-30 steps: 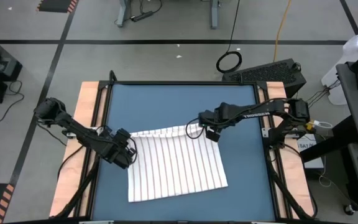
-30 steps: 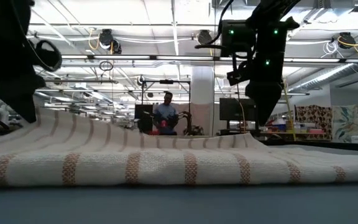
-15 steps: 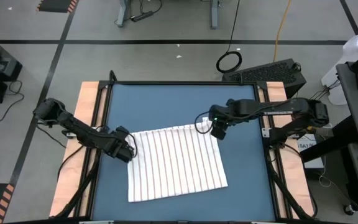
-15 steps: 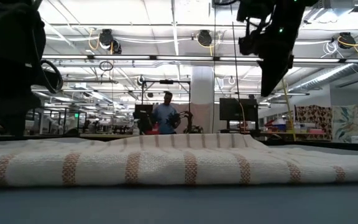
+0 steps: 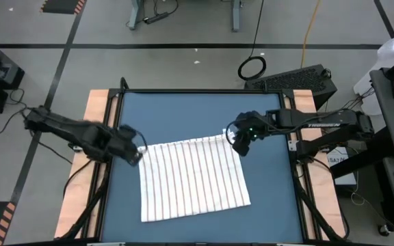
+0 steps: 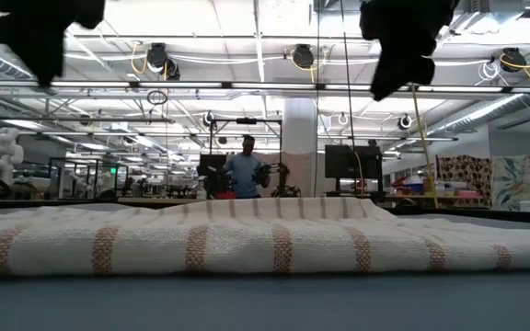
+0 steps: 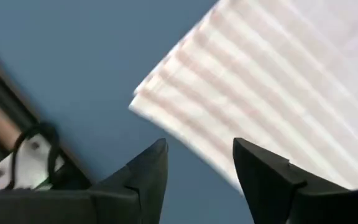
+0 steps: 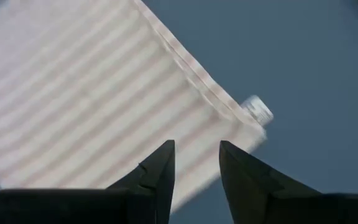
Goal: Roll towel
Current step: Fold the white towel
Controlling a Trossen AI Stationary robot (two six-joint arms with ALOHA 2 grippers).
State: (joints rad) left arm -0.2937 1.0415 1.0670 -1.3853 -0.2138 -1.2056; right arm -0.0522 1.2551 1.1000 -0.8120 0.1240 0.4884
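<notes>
Table (image 5: pixel 197 109): blue top, centre of the high view.
Towel (image 5: pixel 193 179): striped, flat, lower centre of table.
Left gripper (image 5: pixel 134 149): at towel's upper-left corner, raised clear, fingers apart, empty.
Right gripper (image 5: pixel 238 142): at upper-right corner, raised, fingers apart, empty.

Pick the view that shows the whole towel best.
High view: the towel lies flat on the blue table, all four edges and stripes visible. The low view shows only its near edge, side-on. Each wrist view catches one far corner.
</notes>
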